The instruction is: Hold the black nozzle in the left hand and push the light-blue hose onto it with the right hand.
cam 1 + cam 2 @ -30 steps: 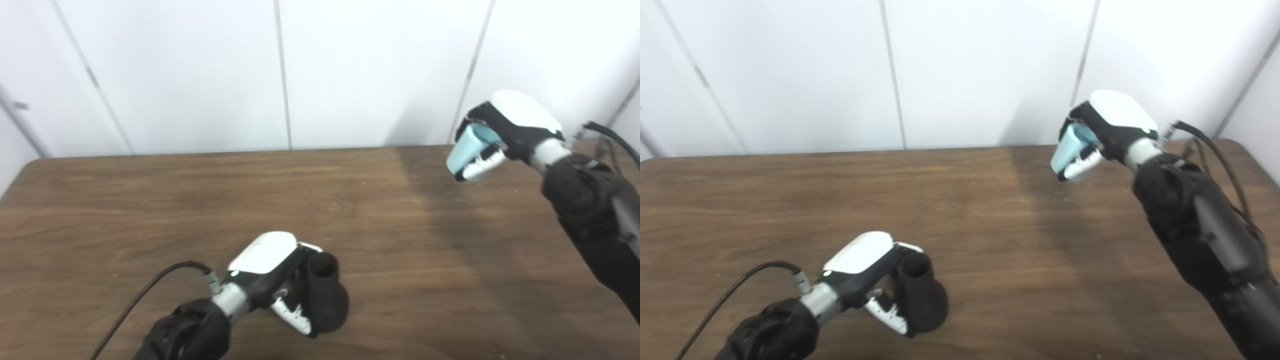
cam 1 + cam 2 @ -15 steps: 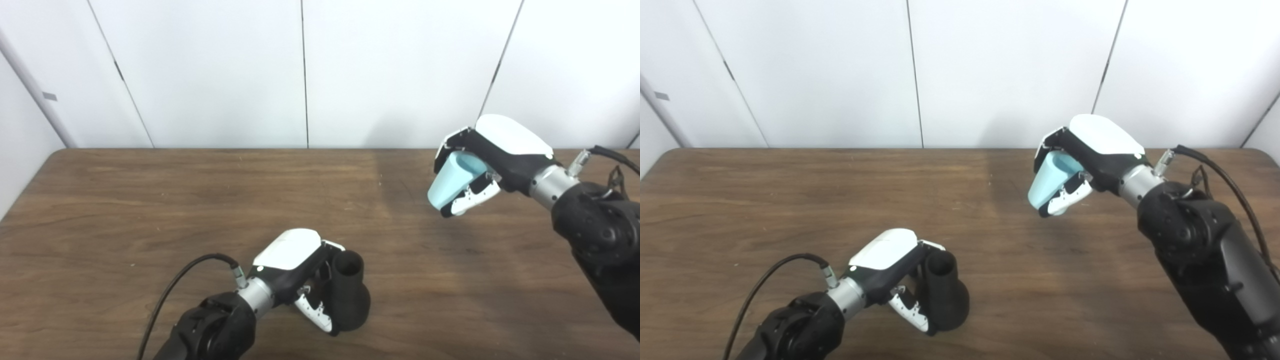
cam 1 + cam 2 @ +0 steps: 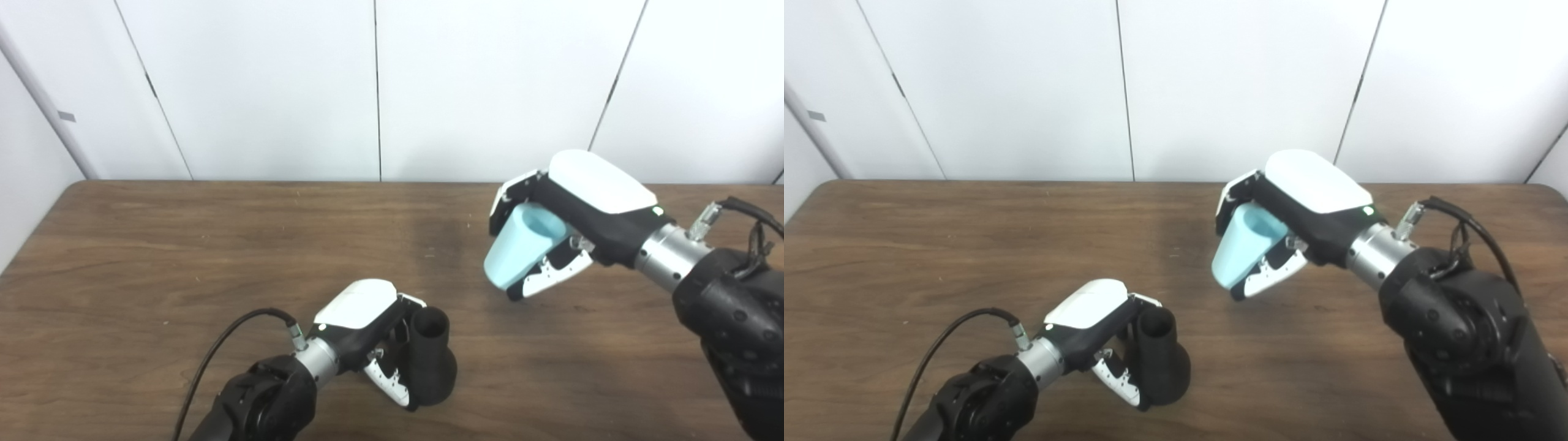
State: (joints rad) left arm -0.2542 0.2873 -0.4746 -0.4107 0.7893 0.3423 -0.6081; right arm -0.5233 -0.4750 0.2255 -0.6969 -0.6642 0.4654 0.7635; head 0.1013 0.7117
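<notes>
Dark brown wood-grain table [image 3: 153,245], spanning the whole scene and bearing both arms. Right hand [image 3: 572,211], white-backed with black fingers, is hovering above the far right of the table and grasping the light-blue tapered plastic hose piece [image 3: 517,254], whose narrower end is pointing down and to the left. Left hand [image 3: 373,334], at the near centre, is wrapping its fingers around the matte black flared nozzle [image 3: 432,361], which is standing upright with its open mouth facing up (its base appears to be resting on the wood). The two parts are sitting well apart.

Risks, as judged: the hose is tilting while the nozzle is standing vertical, so an uncorrected approach could be jamming rim against rim. A sideways push could be tipping the nozzle out of the left hand's grasp. The smooth hose could also be slipping through the right fingers under pressure.
</notes>
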